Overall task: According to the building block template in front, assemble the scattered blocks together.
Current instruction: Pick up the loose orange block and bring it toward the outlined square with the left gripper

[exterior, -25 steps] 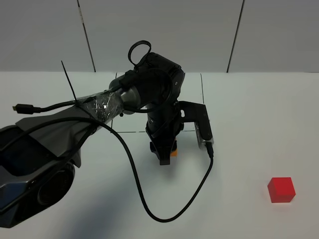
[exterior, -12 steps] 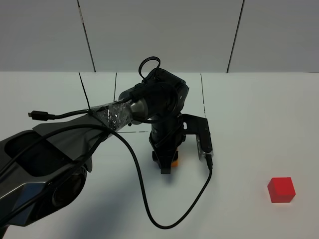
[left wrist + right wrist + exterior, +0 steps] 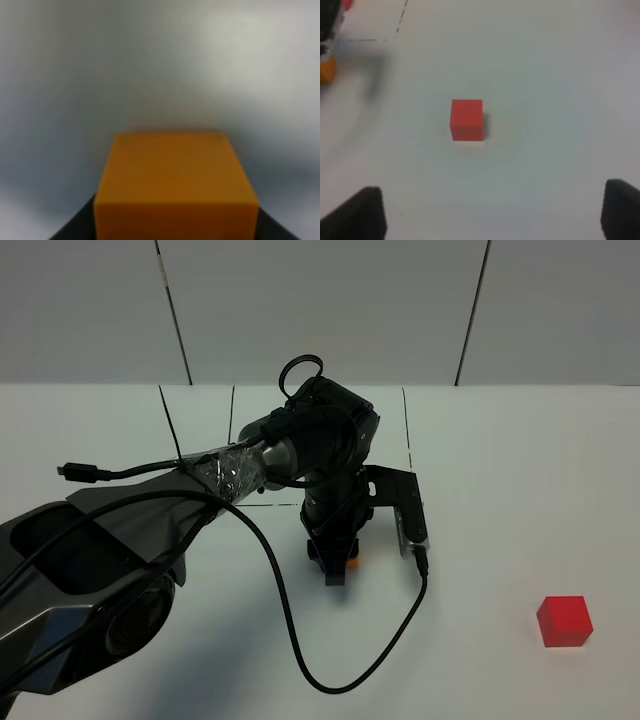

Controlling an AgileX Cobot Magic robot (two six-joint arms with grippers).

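Left gripper [image 3: 337, 568] is clamping the orange cube [image 3: 176, 185].
Right gripper [image 3: 495, 217], jaws apart, is held up off to the side of the red cube [image 3: 466, 119], well clear of it.

You have a matte white worktop [image 3: 520, 490] filling the lower part of the high view, evenly lit, with only soft, faint shadows on it. Behind it, along its far edge, stands a pale grey panelled wall [image 3: 330, 310], split by thin dark seams [image 3: 472, 315] that lean slightly off vertical.
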